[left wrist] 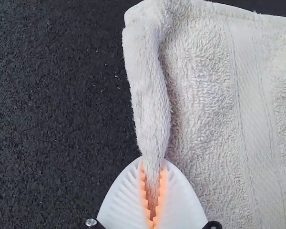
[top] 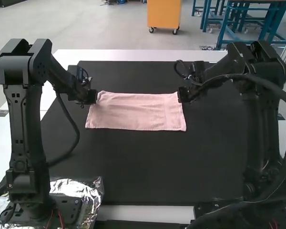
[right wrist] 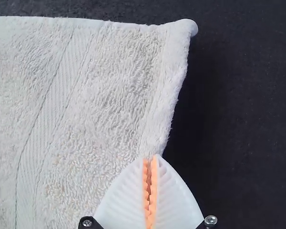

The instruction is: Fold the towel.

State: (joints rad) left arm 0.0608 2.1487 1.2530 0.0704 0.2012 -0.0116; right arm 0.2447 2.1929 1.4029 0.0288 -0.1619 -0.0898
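The pink towel [top: 136,112] lies as a wide rectangle across the far half of the mat. At its left end is my left gripper [top: 96,98], and my right gripper [top: 181,98] is at its right end. In the left wrist view the left gripper [left wrist: 152,191] is shut on a raised, rolled strip of the towel's side edge [left wrist: 152,95]. The right wrist view has the right gripper [right wrist: 150,183] shut on the opposite side edge of the towel [right wrist: 109,95], which slopes from a corner down to the fingertips.
A black mat [top: 167,167] covers most of the white table [top: 133,56]. Crumpled foil [top: 81,188] lies around the left arm's base. Cables hang beside both arms.
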